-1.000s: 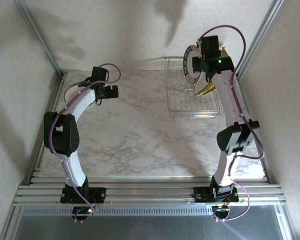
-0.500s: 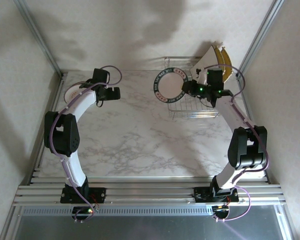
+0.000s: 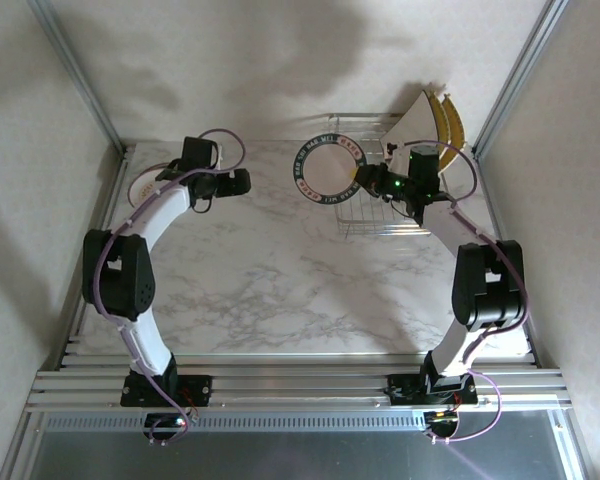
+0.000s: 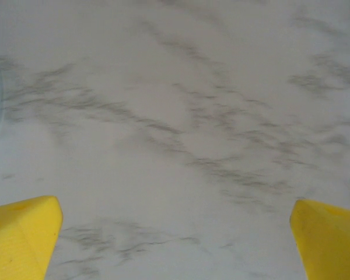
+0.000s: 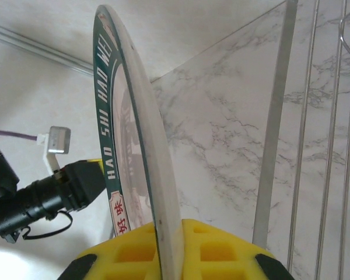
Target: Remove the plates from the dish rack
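Note:
My right gripper (image 3: 363, 183) is shut on the rim of a small round white plate with a teal lettered rim (image 3: 327, 168), held nearly flat, face up, just left of the dish rack (image 3: 392, 205). In the right wrist view the plate (image 5: 141, 140) stands edge-on between the yellow pads (image 5: 221, 251). Larger square plates, one white (image 3: 420, 118) and one mustard-yellow (image 3: 450, 120), lean up at the rack's far right. My left gripper (image 3: 238, 182) hovers open over bare marble, its yellow fingers (image 4: 23, 233) wide apart.
Part of a round plate rim (image 3: 140, 188) shows on the table behind the left arm, near the left frame post. The rack's wires (image 5: 332, 146) run along the right. Marble tabletop (image 3: 270, 260) stretches between the arms. Walls close in at the back and sides.
The right arm has swung the round plate down and leftward, turning it to face the camera. The left gripper has shifted slightly right.

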Tool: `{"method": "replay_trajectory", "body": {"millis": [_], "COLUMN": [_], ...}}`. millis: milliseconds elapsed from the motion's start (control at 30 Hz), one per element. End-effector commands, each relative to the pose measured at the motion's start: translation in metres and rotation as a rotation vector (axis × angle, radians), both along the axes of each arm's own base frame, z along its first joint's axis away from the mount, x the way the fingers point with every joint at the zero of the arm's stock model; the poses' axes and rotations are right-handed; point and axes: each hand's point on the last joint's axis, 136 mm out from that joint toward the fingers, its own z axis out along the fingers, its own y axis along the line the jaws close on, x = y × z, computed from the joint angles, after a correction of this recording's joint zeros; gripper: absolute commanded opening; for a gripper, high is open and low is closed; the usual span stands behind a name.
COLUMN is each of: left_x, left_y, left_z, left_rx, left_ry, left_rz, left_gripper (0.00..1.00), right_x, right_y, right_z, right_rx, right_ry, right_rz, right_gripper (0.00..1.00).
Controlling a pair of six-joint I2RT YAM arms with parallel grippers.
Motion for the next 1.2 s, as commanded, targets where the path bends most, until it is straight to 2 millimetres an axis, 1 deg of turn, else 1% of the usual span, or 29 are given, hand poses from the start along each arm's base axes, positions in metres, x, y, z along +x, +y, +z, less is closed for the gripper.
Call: {"method": "replay_trajectory", "body": {"millis": [0, 100, 167, 200, 233, 333, 400, 467, 533, 567, 633, 667, 767, 800, 900, 933, 967, 1000, 1033, 1067, 1100, 1167], "left_x": [-0.006, -0.013, -0.015, -0.015, -0.015, -0.014, -0.014, -0.012, -0.011, -0.011, -0.010, -0.010, -0.010, -0.009, -0.007, -0.007, -0.007, -0.006, -0.005, -0.003, -0.002, 0.001], "left_y": [-0.058, -0.088, -0.102, -0.107, -0.113, -0.129, -0.137, -0.140, -0.142, -0.142, -0.142, -0.141, -0.142, -0.141, -0.141, -0.141, -0.140, -0.139, -0.139, -0.136, -0.132, -0.120], "left_z": [0.055, 0.074, 0.078, 0.077, 0.071, 0.068, 0.066, 0.063, 0.060, 0.060, 0.058, 0.058, 0.058, 0.057, 0.056, 0.056, 0.056, 0.058, 0.059, 0.059, 0.060, 0.062], "left_rx": [-0.316, -0.518, -0.620, -0.650, -0.677, -0.708, -0.715, -0.720, -0.726, -0.729, -0.726, -0.726, -0.727, -0.724, -0.724, -0.727, -0.731, -0.738, -0.747, -0.754, -0.758, -0.765], "left_ry": [-0.151, -0.196, -0.198, -0.189, -0.160, -0.155, -0.146, -0.135, -0.123, -0.122, -0.120, -0.118, -0.114, -0.117, -0.112, -0.114, -0.119, -0.125, -0.129, -0.130, -0.135, -0.153], "left_rz": [-0.209, -0.323, -0.365, -0.375, -0.379, -0.406, -0.418, -0.417, -0.415, -0.415, -0.411, -0.407, -0.402, -0.399, -0.397, -0.395, -0.391, -0.385, -0.383, -0.376, -0.364, -0.323], "left_gripper": [1.00, 1.00, 0.99, 1.00, 1.00, 0.98, 0.95, 0.89, 0.75, 0.66, 0.45, 0.32, 0.02, 0.00, 0.00, 0.00, 0.00, 0.00, 0.00, 0.00, 0.00, 0.00], "right_x": [0.001, 0.000, 0.000, -0.001, -0.001, 0.000, -0.001, -0.002, -0.004, -0.005, -0.006, -0.006, -0.004, -0.003, -0.001, 0.000, 0.001, 0.002, 0.003, 0.005, 0.007, 0.014], "right_y": [0.013, 0.021, 0.027, 0.029, 0.033, 0.045, 0.052, 0.058, 0.063, 0.066, 0.069, 0.069, 0.071, 0.072, 0.073, 0.074, 0.074, 0.074, 0.072, 0.069, 0.066, 0.053], "right_z": [0.024, 0.026, 0.030, 0.031, 0.032, 0.031, 0.031, 0.031, 0.032, 0.033, 0.033, 0.032, 0.031, 0.031, 0.029, 0.028, 0.028, 0.027, 0.027, 0.026, 0.025, 0.026], "right_rx": [0.044, 0.055, 0.054, 0.052, 0.052, 0.058, 0.057, 0.059, 0.063, 0.065, 0.063, 0.061, 0.071, 0.072, 0.061, 0.060, 0.058, 0.052, 0.036, 0.007, -0.023, -0.108], "right_ry": [-0.071, -0.070, -0.077, -0.081, -0.083, -0.070, -0.074, -0.075, -0.075, -0.077, -0.081, -0.082, -0.072, -0.072, -0.072, -0.066, -0.064, -0.064, -0.066, -0.069, -0.069, -0.064], "right_rz": [0.054, 0.079, 0.094, 0.099, 0.108, 0.130, 0.144, 0.160, 0.171, 0.179, 0.188, 0.187, 0.187, 0.190, 0.186, 0.186, 0.187, 0.188, 0.181, 0.166, 0.154, 0.111], "right_gripper": [0.00, 0.00, 0.00, 0.00, 0.00, 0.00, 0.00, 0.00, 0.00, 0.00, 0.00, 0.00, 0.00, 0.00, 0.00, 0.16, 0.36, 0.53, 0.74, 0.92, 0.99, 0.99]}}
